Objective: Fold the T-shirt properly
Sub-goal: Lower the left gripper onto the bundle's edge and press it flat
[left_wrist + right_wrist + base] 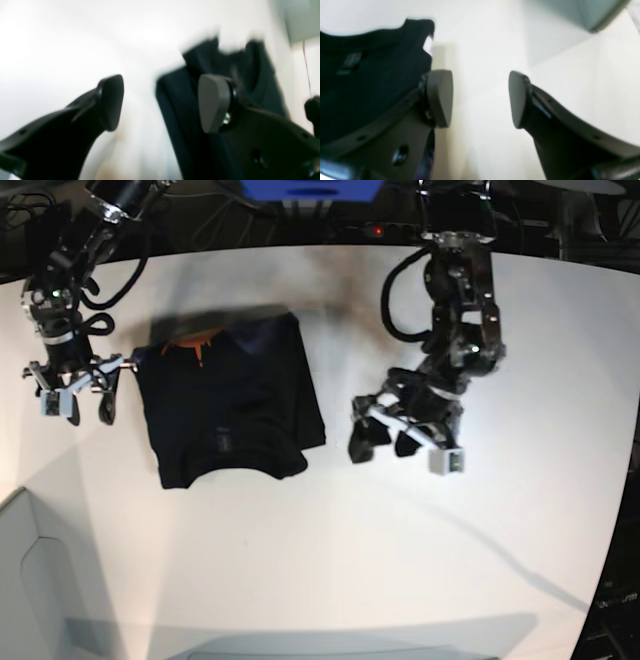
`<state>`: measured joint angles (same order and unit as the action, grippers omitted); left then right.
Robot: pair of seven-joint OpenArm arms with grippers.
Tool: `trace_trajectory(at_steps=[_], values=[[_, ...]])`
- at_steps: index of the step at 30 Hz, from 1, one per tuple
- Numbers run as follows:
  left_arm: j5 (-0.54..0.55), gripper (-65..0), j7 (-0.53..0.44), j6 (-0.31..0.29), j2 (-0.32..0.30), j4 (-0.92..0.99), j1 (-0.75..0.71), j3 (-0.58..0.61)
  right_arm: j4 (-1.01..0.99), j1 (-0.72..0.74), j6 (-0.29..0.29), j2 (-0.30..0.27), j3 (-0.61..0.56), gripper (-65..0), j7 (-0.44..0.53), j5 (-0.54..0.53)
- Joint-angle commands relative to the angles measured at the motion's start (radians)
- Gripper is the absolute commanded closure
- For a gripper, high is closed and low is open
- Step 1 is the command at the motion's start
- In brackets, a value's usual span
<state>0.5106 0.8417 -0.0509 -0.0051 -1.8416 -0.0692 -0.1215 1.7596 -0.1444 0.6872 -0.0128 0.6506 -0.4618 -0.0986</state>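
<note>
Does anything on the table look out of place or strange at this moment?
Mostly no. The black T-shirt lies folded into a compact block on the white table, slightly askew, its lower right corner jutting out. Both the left gripper and the right gripper are open and hold nothing.

1. A white surface point(330, 560) fills most of the base view, smudged grey at its near edge.
2. Dark cables point(30, 210) lie behind the far edge.
3. A blue object point(310, 190) sits at the top.
4. A pale grey panel point(30, 580) lies at the near left corner.
</note>
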Motion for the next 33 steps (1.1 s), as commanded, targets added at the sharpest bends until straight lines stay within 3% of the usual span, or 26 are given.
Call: trace_trajectory(at_steps=[1,4,8,13,17,33], values=[[0.03,-45.4,-0.003,-0.008,0.003,-0.053,-0.001,-0.019,0.033,0.007,0.011,-0.006,0.004,-35.8,0.024,-0.016],[0.061,-45.4,-0.006,-0.005,0.014,-0.073,0.001,-0.023,0.038,0.002,0.011,0.01,0.008,-35.8,0.025,-0.016],[0.05,-45.4,-0.009,0.001,0.067,0.041,0.055,0.07,0.032,-0.004,0.011,0.014,0.004,-35.8,0.021,-0.016],[-0.091,-45.4,-0.115,0.001,0.158,0.21,0.105,0.151,0.032,-0.005,0.011,0.03,0.007,-35.8,0.019,-0.008],[-0.171,-45.4,-0.186,0.001,0.162,0.257,0.102,0.208,0.036,-0.025,0.011,0.03,0.002,-35.8,0.019,-0.008],[-0.169,-44.8,-0.255,0.001,0.162,0.474,0.167,0.271,0.032,-0.047,0.011,0.033,0.004,-35.7,0.019,-0.008]])
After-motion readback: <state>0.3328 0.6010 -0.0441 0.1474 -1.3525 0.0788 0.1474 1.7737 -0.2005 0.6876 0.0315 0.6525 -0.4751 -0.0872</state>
